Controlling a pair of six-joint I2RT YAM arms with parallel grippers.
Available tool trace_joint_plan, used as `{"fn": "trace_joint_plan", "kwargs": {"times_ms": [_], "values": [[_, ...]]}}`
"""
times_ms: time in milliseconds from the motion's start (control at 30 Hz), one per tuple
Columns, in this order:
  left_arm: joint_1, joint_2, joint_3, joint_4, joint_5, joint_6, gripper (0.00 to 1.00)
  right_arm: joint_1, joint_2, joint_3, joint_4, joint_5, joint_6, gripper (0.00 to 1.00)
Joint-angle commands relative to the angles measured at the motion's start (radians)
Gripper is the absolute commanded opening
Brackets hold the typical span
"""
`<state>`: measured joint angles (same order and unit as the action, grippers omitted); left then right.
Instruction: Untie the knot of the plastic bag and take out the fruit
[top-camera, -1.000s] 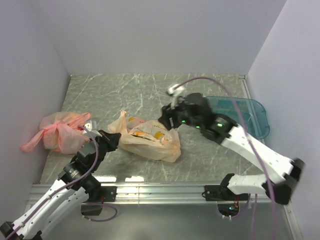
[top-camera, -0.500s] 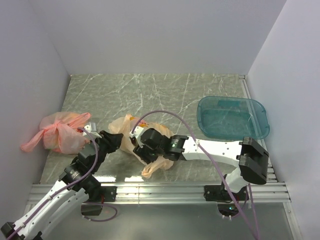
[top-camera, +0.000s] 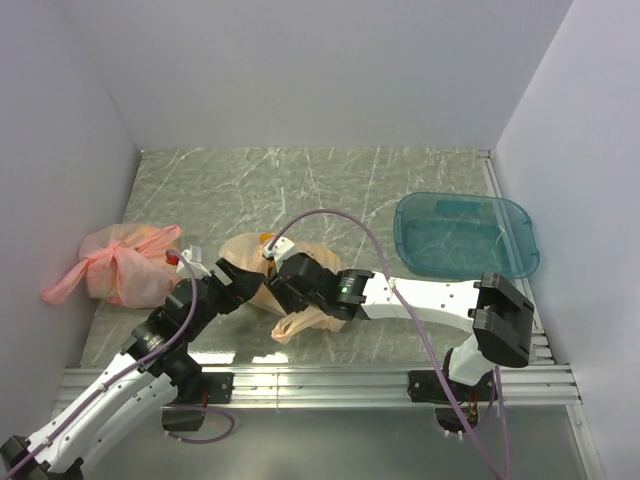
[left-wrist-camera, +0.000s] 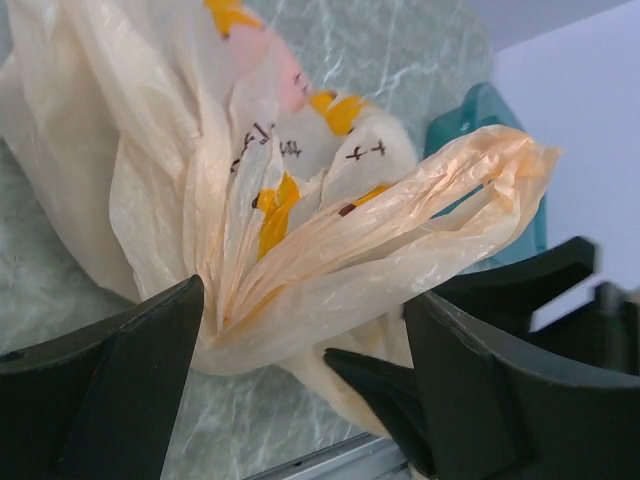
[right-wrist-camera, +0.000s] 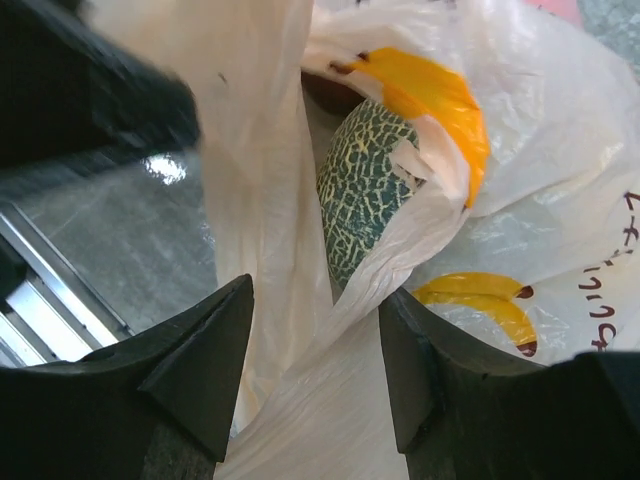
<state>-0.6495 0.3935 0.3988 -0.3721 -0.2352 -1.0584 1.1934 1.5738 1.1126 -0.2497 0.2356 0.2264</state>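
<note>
Trouble spot here is the plastic bag (top-camera: 300, 322). It lies crumpled on the surface (top-camera: 300, 180) near the front edge, right between the two arms, and both are crowded onto it.

The left pincer (left-wrist-camera: 305, 300) has its jaws wide apart, with an orange-tinted handle loop (left-wrist-camera: 470, 170) lying loose between them, so it's gripping nothing. The right pincer (right-wrist-camera: 315, 295) has a bunched strip of film filling the gap between its fingers. I can't tell if it's actually pinching or just straddling.

I can't pick out the knot from any angle, so no idea if it's undone. The netted melon (right-wrist-camera: 360, 190) shows through a gap in the film, inside the bag.

My worry: if the right one pulls with nothing pinning the other side, the whole bag drags along, fruit and all. That thin film could also rip. And the arms look near enough to bump.
</note>
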Motion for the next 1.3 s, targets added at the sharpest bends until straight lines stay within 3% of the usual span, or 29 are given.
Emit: {"fn": "trace_joint_plan", "kwargs": {"times_ms": [0,167,233,333,467,600,667,767,800,867,900,933,967,1000,1067,1133,1233,1267], "values": [[0.002,0.045,-0.044,0.047,0.073,-0.061,0.86,-0.002,-0.008,0.035,0.059,0.042,0.033,0.6],[0.002,0.148,-0.051,0.104,-0.018,-0.014,0.81,-0.014,-0.021,0.015,0.044,0.105,0.042,0.6],[0.002,0.175,-0.054,0.11,-0.074,-0.009,0.73,-0.043,-0.041,-0.017,0.036,0.139,0.053,0.59],[0.002,0.2,-0.071,0.107,-0.127,-0.015,0.52,-0.086,-0.092,-0.094,0.035,0.186,0.096,0.56],[0.002,0.205,-0.092,0.102,-0.223,-0.02,0.24,-0.234,-0.165,-0.206,0.047,0.205,0.21,0.45],[0.002,0.234,-0.084,0.108,-0.265,0.0,0.13,-0.342,-0.254,-0.309,0.092,0.196,0.304,0.38],[0.004,0.251,-0.069,0.104,-0.279,0.011,0.11,-0.374,-0.262,-0.341,0.096,0.171,0.352,0.28],[0.002,0.237,-0.042,0.119,-0.263,0.066,0.17,-0.394,-0.276,-0.362,0.131,0.108,0.346,0.08],[0.004,0.226,-0.034,0.13,-0.247,0.121,0.3,-0.393,-0.29,-0.369,0.171,0.084,0.335,0.06],[0.004,0.173,-0.002,0.14,-0.201,0.181,0.45,-0.387,-0.31,-0.375,0.202,0.041,0.33,0.0],[0.004,0.153,0.012,0.136,-0.19,0.236,0.58,-0.384,-0.331,-0.379,0.228,0.033,0.332,0.0],[0.004,0.11,0.027,0.128,-0.176,0.259,0.66,-0.377,-0.34,-0.379,0.237,0.028,0.332,0.0],[0.004,0.091,0.07,0.107,-0.184,0.271,0.81,-0.374,-0.351,-0.381,0.248,0.028,0.332,0.0],[0.004,0.072,0.096,0.063,-0.191,0.282,0.86,-0.371,-0.366,-0.379,0.248,0.022,0.327,0.0],[0.004,0.035,0.18,0.021,-0.205,0.302,0.94,-0.364,-0.374,-0.376,0.291,0.019,0.304,0.0],[0.004,0.027,0.233,-0.007,-0.196,0.346,0.95,-0.362,-0.368,-0.364,0.297,0.021,0.289,0.0],[0.004,0.08,0.31,0.001,-0.081,0.414,0.93,-0.362,-0.351,-0.35,0.302,0.018,0.278,0.0],[0.004,0.102,0.327,0.019,0.024,0.428,0.91,-0.361,-0.348,-0.349,0.308,0.015,0.275,0.0]]}}
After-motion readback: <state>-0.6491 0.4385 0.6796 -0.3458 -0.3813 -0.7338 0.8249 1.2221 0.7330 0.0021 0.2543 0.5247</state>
